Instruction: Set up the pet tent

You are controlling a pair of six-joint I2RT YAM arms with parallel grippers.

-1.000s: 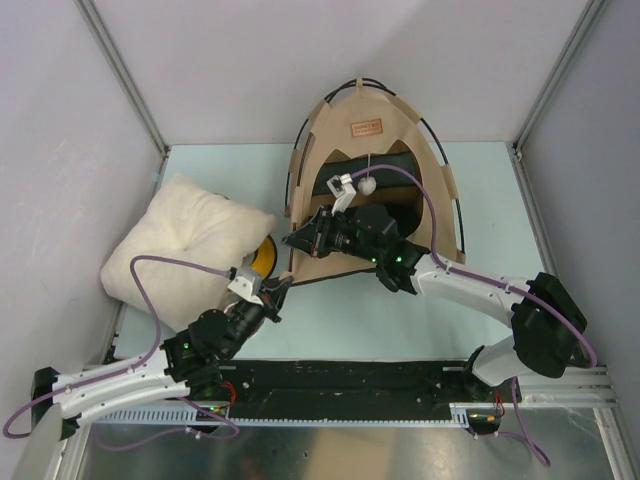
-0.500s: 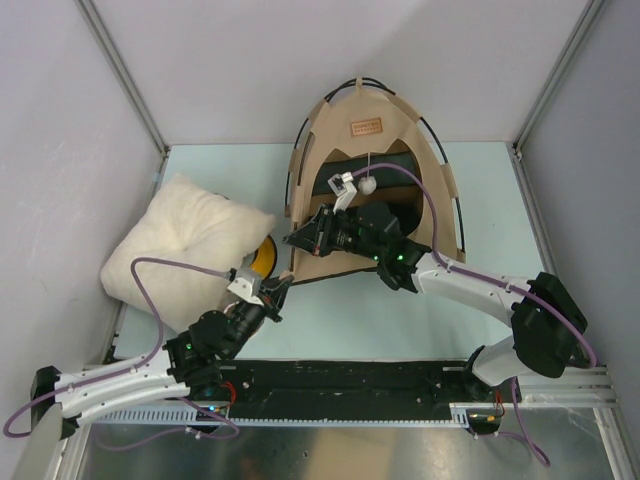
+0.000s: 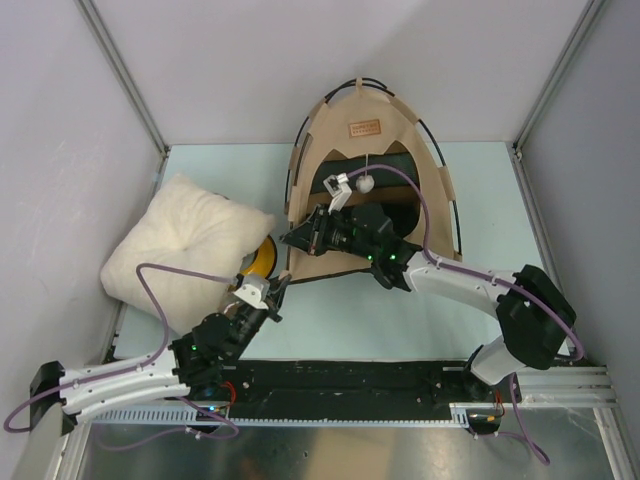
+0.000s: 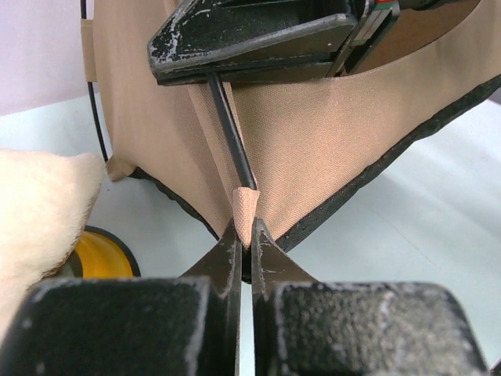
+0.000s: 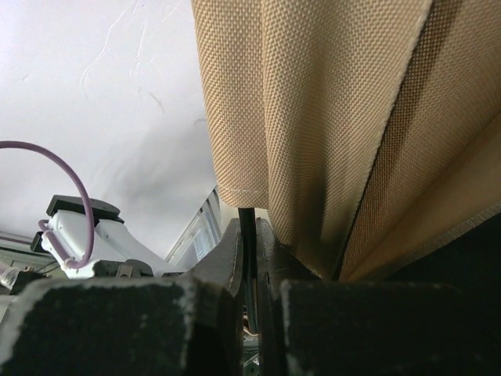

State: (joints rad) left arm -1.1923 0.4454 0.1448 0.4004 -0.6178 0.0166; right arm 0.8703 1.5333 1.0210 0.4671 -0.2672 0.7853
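The tan pet tent (image 3: 365, 115) stands at the back middle of the table with its brown label patch (image 3: 365, 128) and white pom-pom (image 3: 366, 184) showing. My left gripper (image 3: 281, 287) is shut on the tent's front left corner tab (image 4: 244, 211), where a thin black pole (image 4: 231, 137) enters the fabric. My right gripper (image 3: 292, 240) is shut on that black pole (image 5: 247, 227) just below the tan fabric sleeve (image 5: 258, 102), a little above the left gripper.
A cream fluffy pillow (image 3: 180, 245) lies at the left. A yellow bowl holder (image 3: 262, 260) peeks out between the pillow and the tent, also in the left wrist view (image 4: 98, 254). Grey walls close in at the left, back and right.
My left arm has shifted slightly toward the near edge, still holding the corner tab. My right gripper has barely moved.
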